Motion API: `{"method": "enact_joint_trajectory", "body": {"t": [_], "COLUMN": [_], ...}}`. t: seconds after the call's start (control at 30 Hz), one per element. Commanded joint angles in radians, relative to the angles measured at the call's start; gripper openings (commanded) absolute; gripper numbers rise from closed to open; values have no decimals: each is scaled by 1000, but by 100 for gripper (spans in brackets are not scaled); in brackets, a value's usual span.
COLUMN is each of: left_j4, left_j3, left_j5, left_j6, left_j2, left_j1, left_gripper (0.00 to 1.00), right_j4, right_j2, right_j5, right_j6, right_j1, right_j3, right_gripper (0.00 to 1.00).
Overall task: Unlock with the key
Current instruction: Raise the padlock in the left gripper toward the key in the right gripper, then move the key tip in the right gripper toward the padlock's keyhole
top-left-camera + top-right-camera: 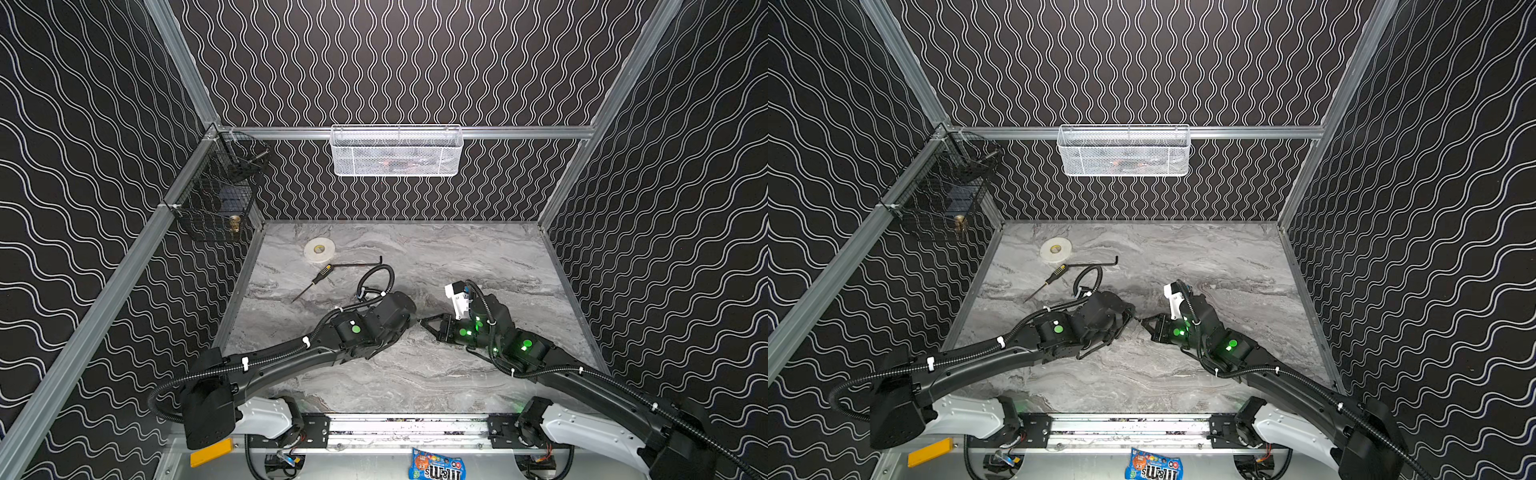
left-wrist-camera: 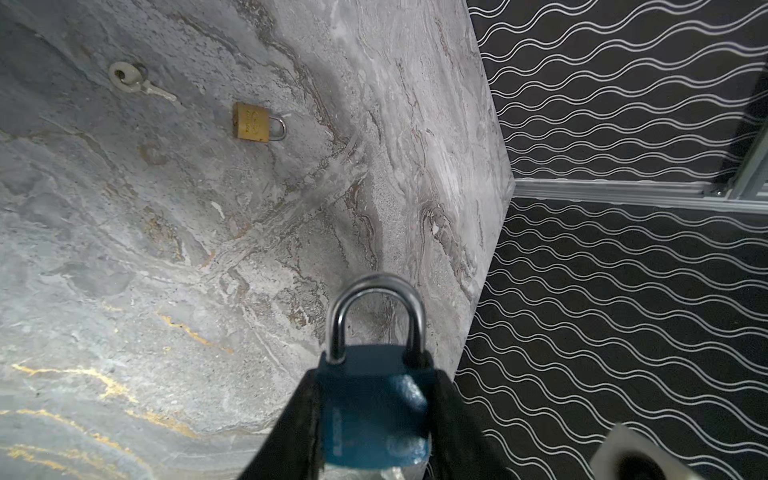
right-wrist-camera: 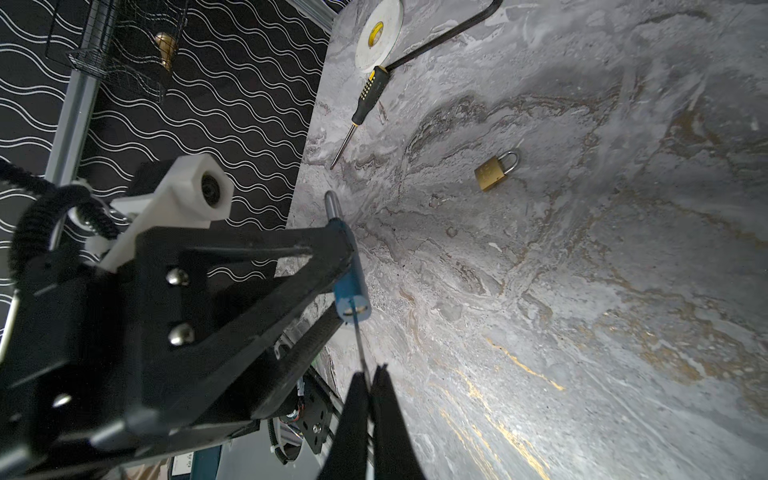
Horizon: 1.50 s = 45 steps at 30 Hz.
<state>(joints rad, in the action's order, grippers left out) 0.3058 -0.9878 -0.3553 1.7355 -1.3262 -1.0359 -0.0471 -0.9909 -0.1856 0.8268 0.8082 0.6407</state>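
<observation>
Blue padlock (image 2: 374,415), shiny steel shackle (image 2: 376,307)

We hold a thin metal key (image 3: 360,345) at a blue metal padlock (image 3: 351,286) above the grey marbled worktop (image 3: 582,291).
Our right claw (image 3: 371,374), black fingers (image 3: 353,415) pressed together, pinches the key edge-on, its tip touching the padlock's bottom face; the left claw (image 3: 338,276) clamps the padlock's body. Beyond, flat on the worktop, lie a small brass padlock (image 3: 496,170), a black-and-yellow screwdriver (image 3: 368,97), a white tape roll (image 3: 379,35) and a bent black rod (image 3: 440,41).
</observation>
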Motion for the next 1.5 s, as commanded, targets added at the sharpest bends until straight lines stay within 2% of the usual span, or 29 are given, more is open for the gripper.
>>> {"method": "enact_joint_trajectory", "body": {"t": [0.0,0.3,0.53,0.67,0.77,0.93,1.2,1.47], "left_j4": [-77,-136,-124,-148,-136,-219,-269,-320], "left_j3": [12,8,-15,4,9,47,40,26], "left_j5": [-11,-15,19,29,22,22,27,30], "left_j6": [79,91,81,92,100,120,124,117], "left_j2": [11,18,9,23,34,44,41,33], "left_j1": [0,0,1,1,0,0,0,0], "left_gripper": [7,6,4,3,2,0,0,0], "right_j4": [46,26,63,-5,-8,-30,26,193], "right_j2": [9,-1,-15,-23,-6,-13,-20,16], "right_j5": [82,203,241,304,318,337,402,351], "right_j6": [11,-5,-61,-109,-139,-157,-168,-175], "right_j1": [21,71,84,84,84,98,167,186], "right_j3": [0,20,57,110,115,128,98,12], "right_gripper": [0,0,0,0,0,0,0,0]}}
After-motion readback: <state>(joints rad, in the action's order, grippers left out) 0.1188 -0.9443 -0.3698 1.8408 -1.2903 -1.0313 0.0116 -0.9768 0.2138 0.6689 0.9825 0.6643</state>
